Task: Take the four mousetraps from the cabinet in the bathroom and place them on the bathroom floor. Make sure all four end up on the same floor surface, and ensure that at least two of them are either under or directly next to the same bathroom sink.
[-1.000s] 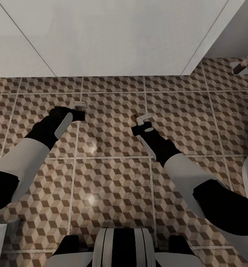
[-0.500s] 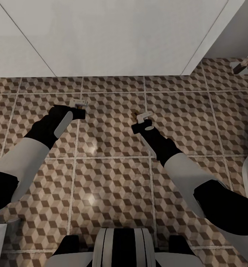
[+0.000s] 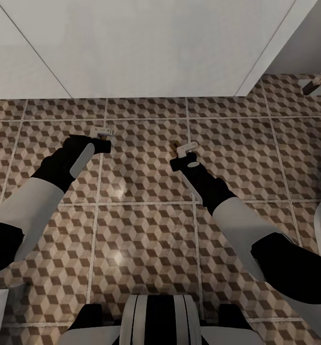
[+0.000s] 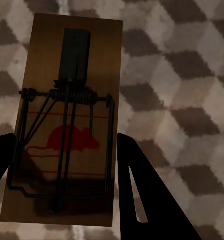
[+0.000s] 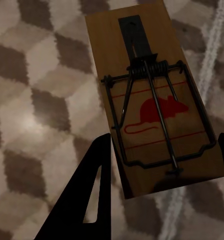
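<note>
While both arms are reaching low over the bathroom floor (image 3: 146,230), the left gripper (image 3: 103,132) is clamping one mousetrap (image 4: 66,125) between its fingers (image 4: 142,195), and the right gripper (image 3: 183,148) is pinching another mousetrap (image 5: 152,100) above the cube-patterned tiles, near the white unit (image 3: 155,48).

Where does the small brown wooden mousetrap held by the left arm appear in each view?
Head view: the small brown wooden mousetrap is at the tip of the left gripper, left of centre, barely visible.
Left wrist view: the same mousetrap lies between the dark jaws, showing its wire and red mouse print.
Right wrist view: another mousetrap.
Shared landmark: the cube-patterned tile floor.
</note>
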Available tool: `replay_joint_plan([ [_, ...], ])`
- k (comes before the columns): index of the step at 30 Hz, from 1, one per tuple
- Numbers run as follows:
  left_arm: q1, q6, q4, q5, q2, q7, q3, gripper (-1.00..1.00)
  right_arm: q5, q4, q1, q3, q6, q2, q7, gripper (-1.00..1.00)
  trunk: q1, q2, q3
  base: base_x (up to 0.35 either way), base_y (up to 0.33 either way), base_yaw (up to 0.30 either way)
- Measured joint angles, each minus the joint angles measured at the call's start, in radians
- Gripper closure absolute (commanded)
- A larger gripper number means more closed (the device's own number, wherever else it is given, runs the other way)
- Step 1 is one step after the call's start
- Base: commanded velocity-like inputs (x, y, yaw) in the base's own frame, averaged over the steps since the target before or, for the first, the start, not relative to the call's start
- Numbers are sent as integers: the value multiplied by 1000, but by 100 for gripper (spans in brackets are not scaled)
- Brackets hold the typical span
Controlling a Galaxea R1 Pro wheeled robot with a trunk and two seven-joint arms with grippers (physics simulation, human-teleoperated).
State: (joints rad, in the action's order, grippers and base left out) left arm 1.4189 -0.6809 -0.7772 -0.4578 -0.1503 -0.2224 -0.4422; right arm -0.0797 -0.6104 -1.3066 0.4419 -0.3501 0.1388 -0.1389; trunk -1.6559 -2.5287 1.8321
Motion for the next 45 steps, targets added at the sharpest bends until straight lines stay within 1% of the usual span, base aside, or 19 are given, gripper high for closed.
replay_joint_plan([
  [20, -4, 2, 4, 0, 0, 0, 0, 100, 0, -1, 0, 2, 0, 0, 1, 100, -9, -5, 0, 0, 0, 0],
  [35, -5, 2, 3, 0, 0, 1, 0, 100, 1, 0, 0, 4, 2, -3, 4, 100, -9, -5, 0, 0, 0, 0],
  [38, -6, 3, 1, 0, 0, 1, 0, 100, 1, 1, 0, 5, 22, -14, 5, 100, -9, -5, 0, 0, 0, 0],
  [40, -7, 5, 0, 0, 0, 1, 0, 100, 1, 5, 0, 5, 62, -17, 6, 100, -9, -5, 0, 0, 0, 0],
  [43, -9, 36, 0, 0, -1, 3, 0, 100, 1, 12, 0, 6, 94, -19, 7, 100, -9, -5, 0, 0, 0, 0],
  [45, -17, 109, 5, 0, -1, 5, -1, 100, 1, 16, 0, 6, 105, -20, 8, 100, -9, -5, 0, 0, 0, 0],
])
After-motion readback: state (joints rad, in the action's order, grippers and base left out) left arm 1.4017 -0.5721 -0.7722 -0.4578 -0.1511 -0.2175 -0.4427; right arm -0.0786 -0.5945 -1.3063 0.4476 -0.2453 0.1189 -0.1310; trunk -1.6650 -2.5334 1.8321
